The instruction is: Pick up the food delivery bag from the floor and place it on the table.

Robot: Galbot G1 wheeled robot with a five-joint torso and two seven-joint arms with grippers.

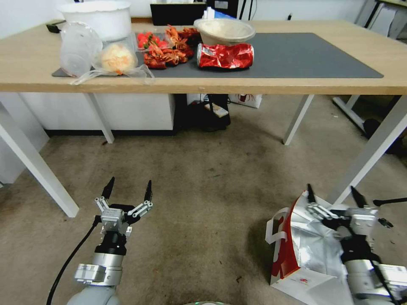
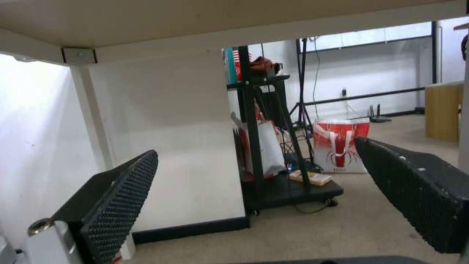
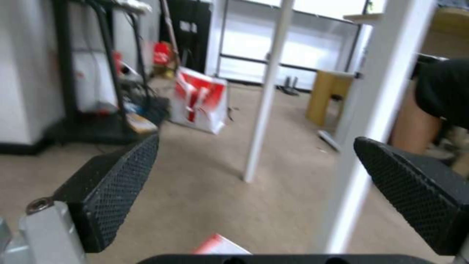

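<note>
Because the bag (image 1: 305,250) stands on the floor (image 1: 203,186) hard by a white table leg (image 1: 369,152), the lift could go wrong in two ways, as I judge it: the right gripper (image 1: 333,195) or the rising bag may knock that leg or the table (image 1: 271,87) edge above, and thin paper with a foil lining may crumple or slip if the fingers pinch only the rim rather than a handle (image 1: 275,224). A tilted bag could also spill whatever sits inside, which I cannot see. The right gripper hovers over the open mouth of the bag with its jaws spread wide, holding nothing; whether a fingertip brushes the foil I cannot tell. The left gripper (image 1: 127,192) hangs low above bare carpet, well apart from the bag, jaws equally wide and empty. On the table lie a crushed can (image 1: 224,56), bowls and food scraps.
</note>
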